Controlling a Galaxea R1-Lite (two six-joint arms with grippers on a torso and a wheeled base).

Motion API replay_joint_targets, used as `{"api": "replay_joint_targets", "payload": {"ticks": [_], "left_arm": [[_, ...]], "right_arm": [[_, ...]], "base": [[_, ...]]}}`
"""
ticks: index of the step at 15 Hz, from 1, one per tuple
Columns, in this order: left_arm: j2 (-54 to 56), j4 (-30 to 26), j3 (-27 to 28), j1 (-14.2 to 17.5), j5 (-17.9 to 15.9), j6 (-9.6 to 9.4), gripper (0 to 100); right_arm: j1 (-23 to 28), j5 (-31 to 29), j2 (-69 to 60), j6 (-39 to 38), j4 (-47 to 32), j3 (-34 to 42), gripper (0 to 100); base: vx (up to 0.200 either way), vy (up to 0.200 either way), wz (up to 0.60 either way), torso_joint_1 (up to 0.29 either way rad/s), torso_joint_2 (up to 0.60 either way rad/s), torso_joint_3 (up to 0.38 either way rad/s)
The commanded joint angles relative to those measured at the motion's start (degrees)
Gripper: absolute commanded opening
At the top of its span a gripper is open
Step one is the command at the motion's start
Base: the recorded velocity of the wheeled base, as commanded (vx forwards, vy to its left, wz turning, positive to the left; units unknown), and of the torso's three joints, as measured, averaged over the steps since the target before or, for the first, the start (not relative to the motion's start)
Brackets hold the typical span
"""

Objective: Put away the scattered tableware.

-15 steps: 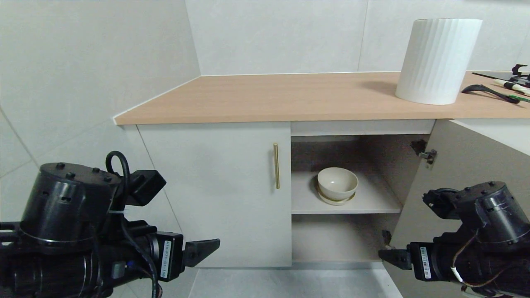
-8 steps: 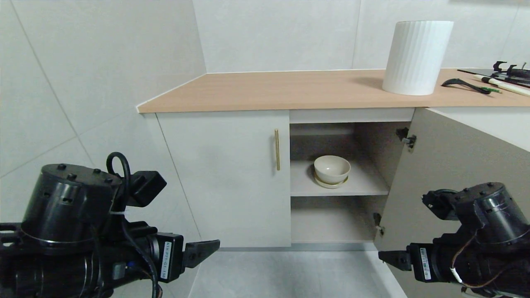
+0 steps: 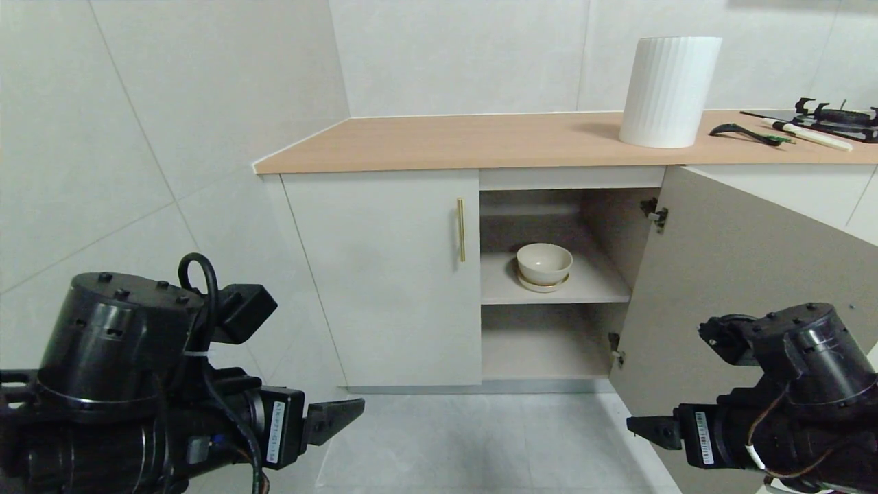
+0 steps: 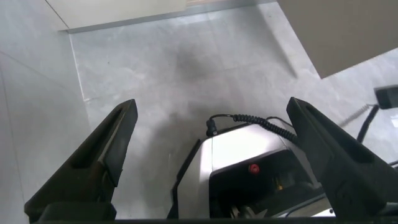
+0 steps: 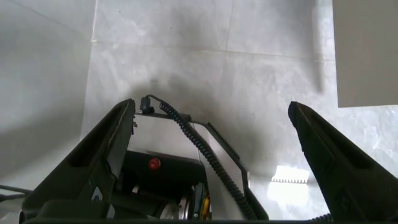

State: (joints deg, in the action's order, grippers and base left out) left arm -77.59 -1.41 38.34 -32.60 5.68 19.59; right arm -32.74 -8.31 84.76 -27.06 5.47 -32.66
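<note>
A: Gripper state at that frame?

B: Two grippers, both empty. Left gripper (image 4: 211, 106) was spread wide, with nothing between its fingers (image 4: 106, 155) and nothing touched. Right gripper (image 5: 211, 107) was the same: wide apart, holding nothing, hung over grey floor (image 5: 186, 56).

A: Did the head view agree?

B: It had each one low at its own side, tips pointing inward. The opening couldn't be judged from there, so the wrist views settled it.

A: Tableware count?

B: One bowl (image 3: 544, 263), upright, sat on one plate (image 3: 542, 284). Both were on the middle shelf (image 3: 597, 291) of the cabinet (image 3: 569, 180), left of the shelf's centre and well apart from both grippers.

A: Cabinet itself?

B: Two doors. The shut door (image 3: 384, 274) was on the left and carried one brass handle (image 3: 461, 230), vertical, at its inner edge. The open door (image 3: 720, 274) was swung out on the right, near the right gripper. There were two levels inside: the shelf with the bowl and a lower one beneath.

A: Anything on top?

B: On the counter (image 3: 480, 140) there was one white ribbed canister (image 3: 669, 91), upright, toward the right end. One black ladle (image 3: 744, 132) lay flat just past it. Farther right were a pale-handled utensil and a black grate, both too small to identify further.

A: What did the wrist views add?

B: Floor tiles and grout lines under the fingers. Each also had a pale panel corner at its edge, part of the open cabinet door. The cabinet, bowl and counter came from the head view.
</note>
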Motion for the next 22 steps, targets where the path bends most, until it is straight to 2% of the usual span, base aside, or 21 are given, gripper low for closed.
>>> {"api": "replay_joint_targets", "payload": {"ticks": [1,8,11,13,19,22], "left_arm": [[0.0,0.0,0.0,0.0,0.0,0.01,100],[-0.1,0.0,0.0,-0.1,0.1,0.01,100],[-0.1,-0.1,-0.1,-0.4,0.3,-0.08,100],[0.0,0.0,-0.1,-0.4,0.3,0.01,100],[-0.1,0.0,-0.2,-0.4,0.3,0.01,100],[-0.1,0.0,-0.3,-0.4,0.2,-0.08,100]], "right_arm": [[0.0,0.0,0.1,0.0,0.1,0.0,100],[0.0,-0.3,0.0,0.0,-0.6,0.0,100],[0.0,-0.3,-2.0,0.4,-4.0,-0.5,100],[0.0,0.0,-5.4,5.1,-10.5,-0.9,100],[0.0,0.0,-9.8,6.8,-31.7,-7.9,100],[0.1,-0.8,-10.9,7.4,-37.4,-9.4,100]], "base": [[0.000,0.000,0.00,0.000,0.00,0.000],[0.000,0.000,0.00,0.000,0.00,0.000],[0.000,-0.200,0.00,0.002,0.00,0.001],[0.000,-0.200,0.00,0.010,0.00,0.000],[0.000,-0.200,0.00,0.002,0.00,0.005],[0.000,-0.133,0.00,0.000,0.00,0.002]]}}
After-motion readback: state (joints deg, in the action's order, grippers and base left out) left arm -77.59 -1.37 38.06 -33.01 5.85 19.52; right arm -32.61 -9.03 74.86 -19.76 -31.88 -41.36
